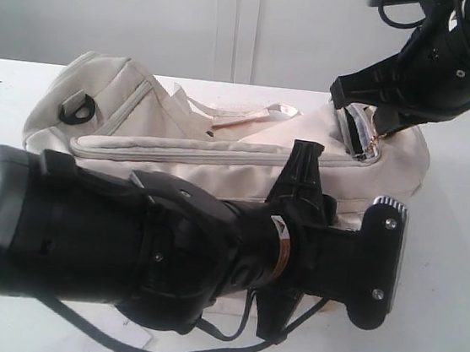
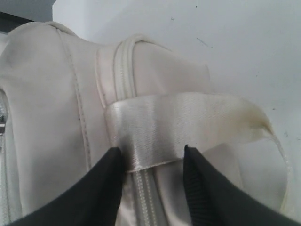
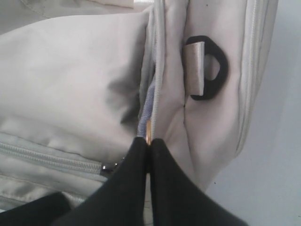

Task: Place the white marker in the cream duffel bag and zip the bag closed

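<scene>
Right tool [image 3: 149,141] pinched together on zipper pull [image 3: 148,128] of bag [image 3: 66,80]; D-ring [image 3: 211,70] near. Left tool [image 2: 150,157] apart, handle [image 2: 178,125] between fingers

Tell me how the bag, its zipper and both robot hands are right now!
cream duffel bag: resting on the white table.
top zipper: a gap is open just ahead of the right gripper.
right gripper: shut on the zipper pull.
left gripper: open, one finger on each side of the shiny handle.
</scene>
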### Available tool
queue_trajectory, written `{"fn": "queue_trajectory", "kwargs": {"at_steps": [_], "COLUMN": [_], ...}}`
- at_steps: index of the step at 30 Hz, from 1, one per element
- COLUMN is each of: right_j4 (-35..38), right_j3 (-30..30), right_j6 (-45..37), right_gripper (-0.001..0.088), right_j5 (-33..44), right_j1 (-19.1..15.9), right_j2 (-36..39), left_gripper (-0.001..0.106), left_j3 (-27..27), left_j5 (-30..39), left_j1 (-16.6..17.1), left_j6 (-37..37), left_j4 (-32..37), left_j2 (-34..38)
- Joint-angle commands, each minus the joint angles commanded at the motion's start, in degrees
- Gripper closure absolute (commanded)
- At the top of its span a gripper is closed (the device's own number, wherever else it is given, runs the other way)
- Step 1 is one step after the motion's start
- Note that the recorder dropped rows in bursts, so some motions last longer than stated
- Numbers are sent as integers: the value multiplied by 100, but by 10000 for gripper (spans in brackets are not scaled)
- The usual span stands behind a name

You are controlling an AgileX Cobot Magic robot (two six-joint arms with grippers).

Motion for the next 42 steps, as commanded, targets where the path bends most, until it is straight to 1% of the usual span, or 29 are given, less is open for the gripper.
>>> {"fn": "queue_trajectory", "kwargs": {"at_steps": [2, 5, 7, 12, 17, 22, 30, 42], "right_j4": [0, 0, 0, 0, 0, -16, -303, -393], "right_j3": [0, 0, 0, 0, 0, 0, 0, 0], "right_j6": [0, 0, -11, -233, -272, -288, -291, -291], "right_gripper": [868, 868, 868, 868, 868, 868, 868, 868], "right_j5": [0, -14, -11, -193, -426, -821, -1410, -2191], "right_j1": [0, 0, 0, 0, 0, 0, 0, 0], "right_j2": [0, 0, 0, 0, 0, 0, 0, 0], "left_gripper": [585, 636, 740, 1052, 1053, 1053, 1053, 1053], "left_j3": [0, 0, 0, 0, 0, 0, 0, 0], "left_j5": [-11, -88, -130, -130, -119, -142, -139, -378], "left_j1": [0, 0, 0, 0, 0, 0, 0, 0], "left_j6": [0, 0, 0, 0, 0, 0, 39, 37], "left_j4": [50, 76, 101, 101, 101, 101, 101, 101], "left_j2": [22, 35, 35, 35, 35, 35, 35, 35]}}
